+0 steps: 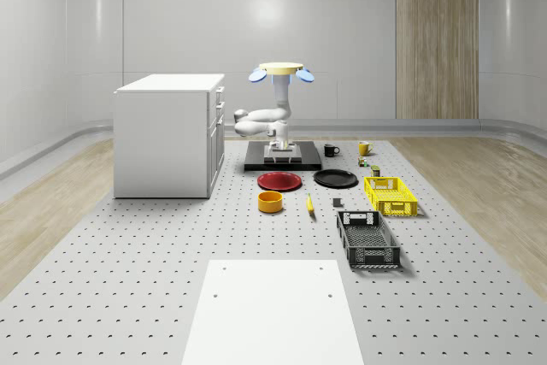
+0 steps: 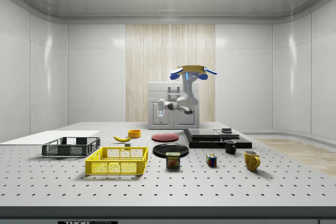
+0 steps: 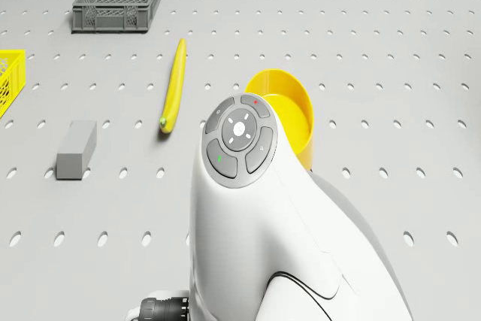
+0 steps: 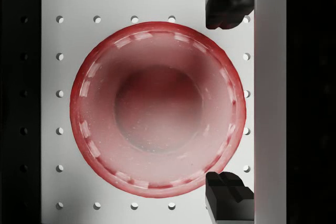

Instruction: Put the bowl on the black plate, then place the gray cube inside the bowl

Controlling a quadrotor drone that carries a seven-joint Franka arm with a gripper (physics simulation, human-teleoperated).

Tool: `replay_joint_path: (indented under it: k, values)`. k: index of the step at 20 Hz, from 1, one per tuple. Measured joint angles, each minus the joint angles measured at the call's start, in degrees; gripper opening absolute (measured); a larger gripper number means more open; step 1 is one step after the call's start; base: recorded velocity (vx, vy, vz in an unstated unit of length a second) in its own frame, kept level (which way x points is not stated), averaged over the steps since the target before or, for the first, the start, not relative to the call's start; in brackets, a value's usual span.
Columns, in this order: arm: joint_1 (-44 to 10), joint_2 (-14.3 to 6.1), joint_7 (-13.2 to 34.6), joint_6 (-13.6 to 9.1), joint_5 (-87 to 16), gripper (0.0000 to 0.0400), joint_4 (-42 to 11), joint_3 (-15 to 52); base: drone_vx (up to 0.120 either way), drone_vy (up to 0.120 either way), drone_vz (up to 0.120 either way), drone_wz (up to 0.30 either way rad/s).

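Where the drone is: it is seen hovering high above the dark flat pad (image 1: 283,158), next to the white cabinet (image 1: 168,134), with the arm hung down below it.
Gripper (image 4: 229,100): the two fingers (image 4: 229,3) are held wide apart and nothing is pinched; the red plate (image 4: 157,108) is seen right under them.
Bowl (image 1: 270,202): it is yellow and is set upright on the table (image 1: 128,279), just in front of the red plate and well apart from the black plate (image 1: 335,179).
Gray cube (image 3: 76,149): it is laid on the table beyond the banana (image 3: 173,86), away from the bowl.
How the bowl will handle: it is judged to be light, hard and smooth, so it could be tipped or let slip.
Where to hold it: the rim wall should be pinched, one finger inside and one outside.
Step in hand: the bowl has not yet been reached.
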Motion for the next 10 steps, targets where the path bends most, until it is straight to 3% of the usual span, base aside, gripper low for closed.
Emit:
replay_joint_path:
  k: [4, 10]
  values:
    - [-0.2, -0.7, 0.1, 0.6, 0.3, 0.04, 0.0, 0.1, 0.12, 0.0, -0.1, 0.0]
    - [-0.4, -1.6, 0.3, 1.5, 0.7, 0.04, 0.1, 0.3, 0.12, 0.0, 0.0, 0.0]
